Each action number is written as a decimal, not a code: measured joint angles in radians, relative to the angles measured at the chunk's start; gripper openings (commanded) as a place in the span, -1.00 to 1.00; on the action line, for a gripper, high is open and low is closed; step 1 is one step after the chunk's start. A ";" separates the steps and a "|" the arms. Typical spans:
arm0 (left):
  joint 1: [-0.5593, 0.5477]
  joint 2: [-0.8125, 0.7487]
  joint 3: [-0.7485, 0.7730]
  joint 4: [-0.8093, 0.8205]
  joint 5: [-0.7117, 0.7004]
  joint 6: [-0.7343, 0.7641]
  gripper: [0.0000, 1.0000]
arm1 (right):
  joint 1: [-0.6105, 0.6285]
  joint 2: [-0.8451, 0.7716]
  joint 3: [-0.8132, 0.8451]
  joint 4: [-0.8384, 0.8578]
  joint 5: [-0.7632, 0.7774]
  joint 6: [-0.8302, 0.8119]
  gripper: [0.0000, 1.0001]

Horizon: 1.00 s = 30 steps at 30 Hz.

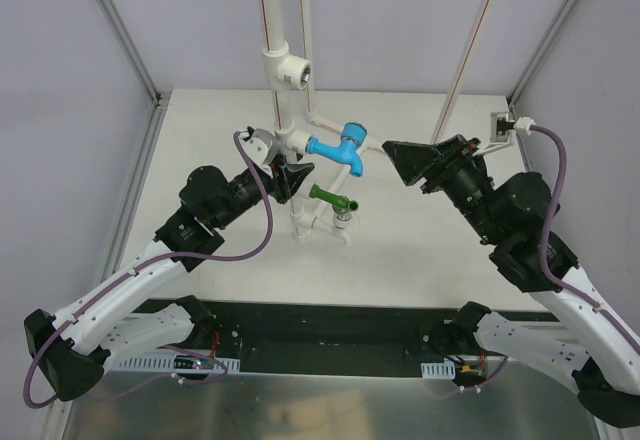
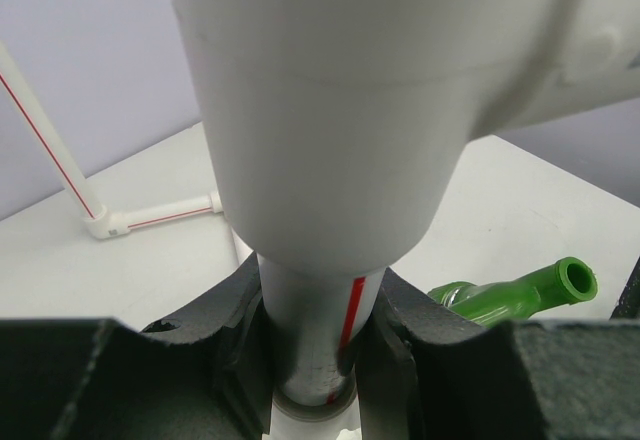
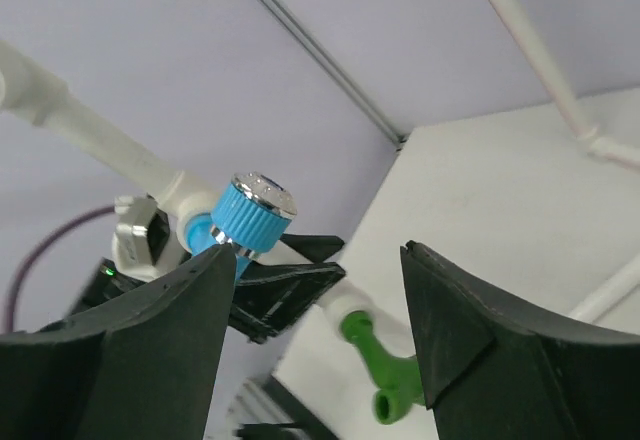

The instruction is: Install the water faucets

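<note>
The right gripper sits wide open just right of the blue faucet; the left gripper clamps the white pipe.

Bright, even light comes from above; the pale desk is almost washed out and carries only soft shadows. In the left wrist view the near white fitting is blurred, and the white pipe below is sharper. The blue faucet has glare on its silver top.
</note>
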 measured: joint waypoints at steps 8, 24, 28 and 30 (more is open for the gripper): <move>0.000 0.000 0.000 0.000 0.000 0.000 -1.00 | -0.002 -0.070 -0.071 0.082 -0.293 -0.876 0.48; 0.000 -0.001 0.000 -0.002 0.000 0.000 -1.00 | 0.010 -0.007 -0.082 0.183 -0.644 -1.806 0.37; 0.000 -0.001 0.000 -0.002 0.000 0.000 -1.00 | 0.020 0.034 -0.059 0.150 -0.645 -1.901 0.36; 0.000 -0.001 0.000 -0.002 0.000 0.000 -1.00 | 0.027 0.051 -0.048 0.132 -0.644 -1.941 0.35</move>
